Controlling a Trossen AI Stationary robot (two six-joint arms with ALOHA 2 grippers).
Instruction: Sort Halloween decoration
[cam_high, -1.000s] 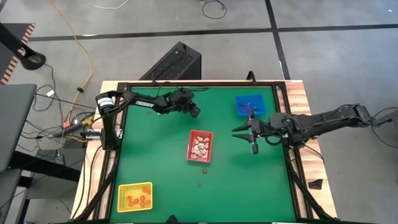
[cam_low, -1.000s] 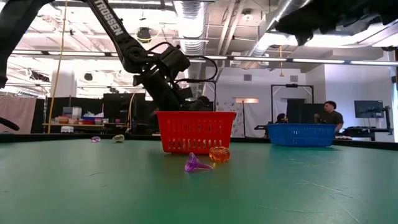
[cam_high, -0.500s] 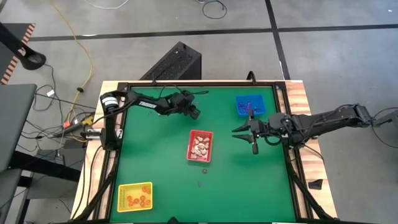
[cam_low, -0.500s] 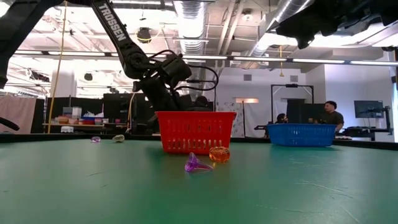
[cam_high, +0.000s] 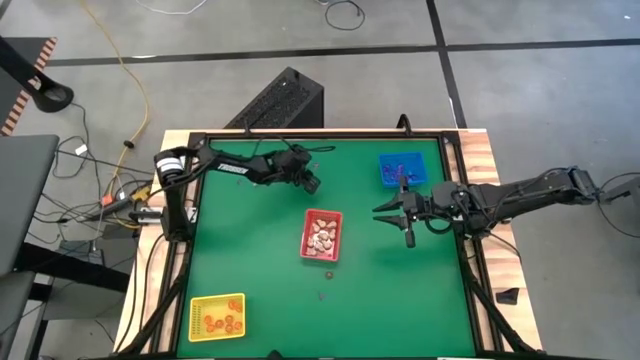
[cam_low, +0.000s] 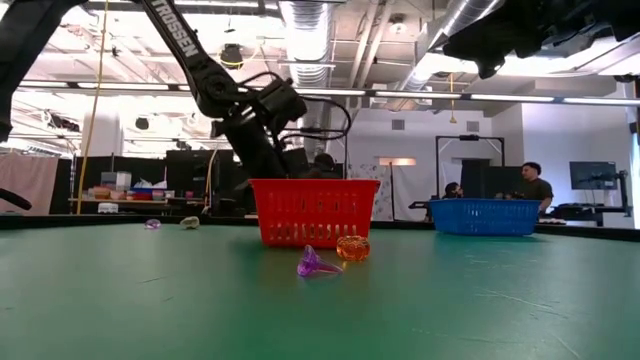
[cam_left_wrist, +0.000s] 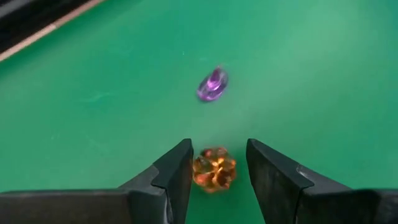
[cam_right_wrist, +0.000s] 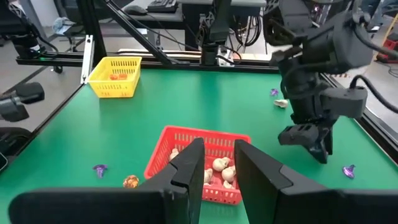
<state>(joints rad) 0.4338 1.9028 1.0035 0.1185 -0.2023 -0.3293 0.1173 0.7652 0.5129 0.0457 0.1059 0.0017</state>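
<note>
Hovering with the left end effector (cam_left_wrist: 217, 152) above the green table (cam_high: 260, 260), up and left of the red tray (cam_high: 322, 236) in the high view, fingers partly open and gripping nothing. Framing an orange trinket (cam_left_wrist: 214, 168) in the gap between those fingers, close to one of them, though whether touching it is impossible to tell. Looking past the fingertips at a purple trinket (cam_left_wrist: 212, 84) lying loose on the green a little farther on. Holding the right end effector (cam_right_wrist: 217, 146) over the table on the other side of the red tray, just below the blue tray (cam_high: 402, 169) in the high view, fingers likewise parted and empty. Facing, from that wrist, straight across the red tray and its heap of cream trinkets (cam_right_wrist: 219, 167), with the left arm hanging beyond it. Leaving a second orange trinket (cam_low: 352, 248) and a second purple trinket (cam_low: 315, 264) side by side on the table just beside the red tray, on its side away from the left end effector. Keeping orange pieces (cam_high: 225, 320) in the yellow tray (cam_high: 198, 303) at the near left corner, well apart from both arms. Showing people (cam_low: 530, 185) in the room behind the blue tray in the low view.
</note>
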